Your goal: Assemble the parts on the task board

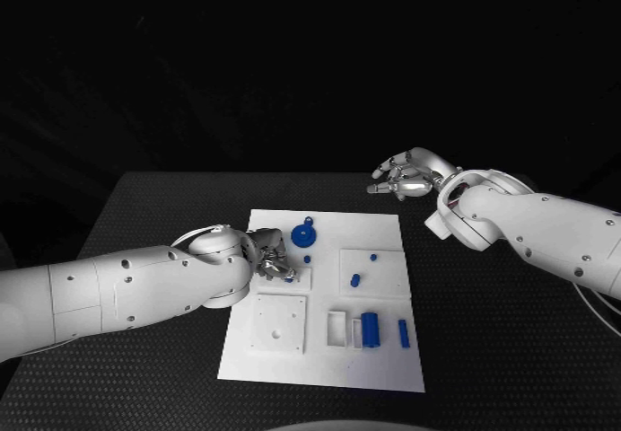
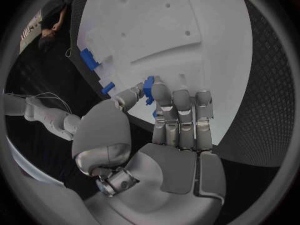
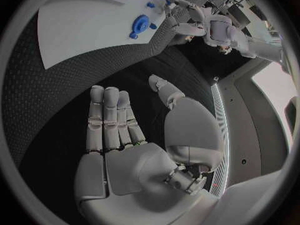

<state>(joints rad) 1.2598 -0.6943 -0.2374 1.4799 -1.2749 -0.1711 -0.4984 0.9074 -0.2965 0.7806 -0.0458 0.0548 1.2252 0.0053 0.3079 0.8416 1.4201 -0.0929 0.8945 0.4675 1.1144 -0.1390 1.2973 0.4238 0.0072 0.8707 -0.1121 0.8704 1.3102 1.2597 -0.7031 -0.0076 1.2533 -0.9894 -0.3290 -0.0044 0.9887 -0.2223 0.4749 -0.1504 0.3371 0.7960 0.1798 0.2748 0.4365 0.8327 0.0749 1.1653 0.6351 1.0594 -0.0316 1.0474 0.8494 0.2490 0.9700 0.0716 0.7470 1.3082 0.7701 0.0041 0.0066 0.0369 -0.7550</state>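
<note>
My left hand (image 2: pixel 165 115) is pinching a small blue piece (image 2: pixel 149 89) between thumb and fingers, low over the left side of the white board (image 1: pixel 389 359), near the blue wheel (image 1: pixel 304 236). My right hand (image 1: pixel 412 175) is off the board past its far right corner, fingers apart, holding nothing. Risk: the piece is small, hard and looks like smooth plastic against metal fingers, so it could twist or pop out as I press it in. Its exact shape is hidden, probably a peg. The board is glossy and flat; the table (image 1: pixel 155 206) has a rough black mat.
</note>
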